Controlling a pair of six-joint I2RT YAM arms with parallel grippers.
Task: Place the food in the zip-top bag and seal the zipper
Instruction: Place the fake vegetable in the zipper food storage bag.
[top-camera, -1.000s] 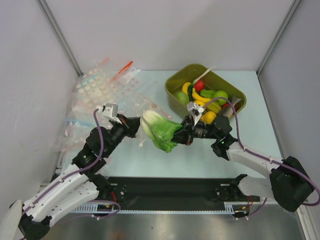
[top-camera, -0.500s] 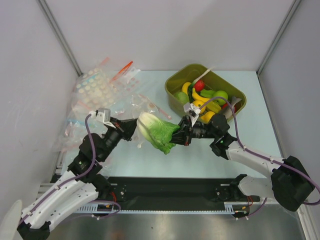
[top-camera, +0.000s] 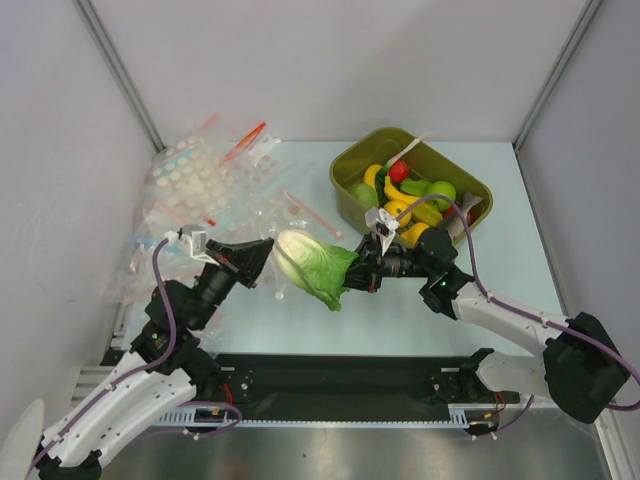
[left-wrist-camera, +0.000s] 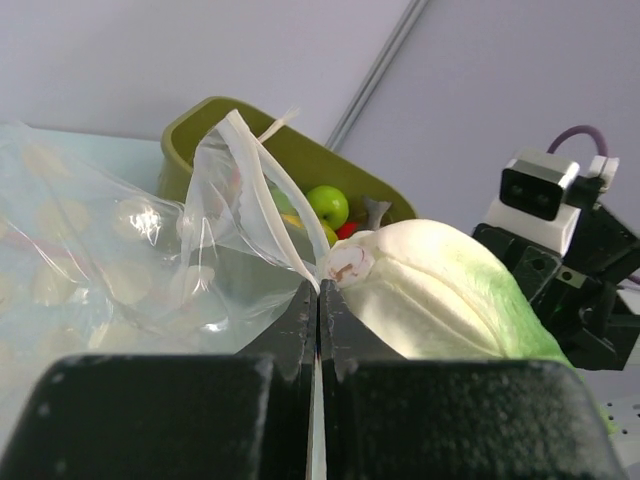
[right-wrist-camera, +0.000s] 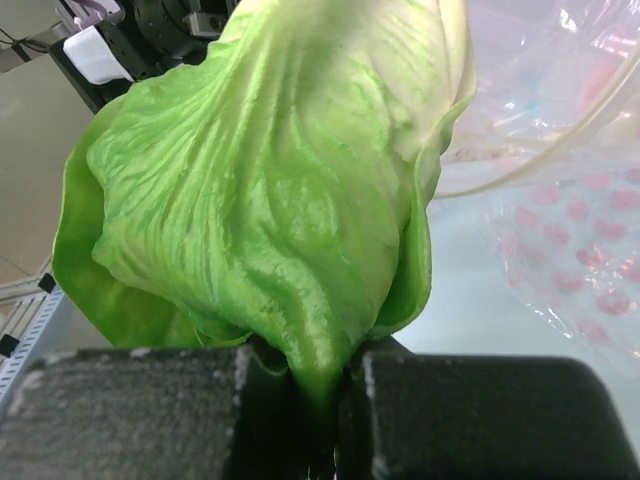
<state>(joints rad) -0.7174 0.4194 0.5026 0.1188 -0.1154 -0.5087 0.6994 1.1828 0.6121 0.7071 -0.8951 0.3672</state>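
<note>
Left claw (left-wrist-camera: 318, 292): mine, pressed together on the zip-top bag (left-wrist-camera: 225, 225) edge, drawn back nearer my base than a second ago.
Right claw (right-wrist-camera: 300, 380): pinching the lettuce (top-camera: 312, 265) by its green end.
Lettuce: pale end just beside the bag, shifted slightly left.

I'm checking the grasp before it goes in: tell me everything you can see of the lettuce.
The lettuce is a ruffled toy leaf bunch, bright green fading to a creamy white stem end, soft plastic by its look. It lies roughly level, the right gripper shut on its green tip. Its white end points at the left gripper, close beside the bag edge which that gripper pinches; the lettuce appears to be outside the bag.
</note>
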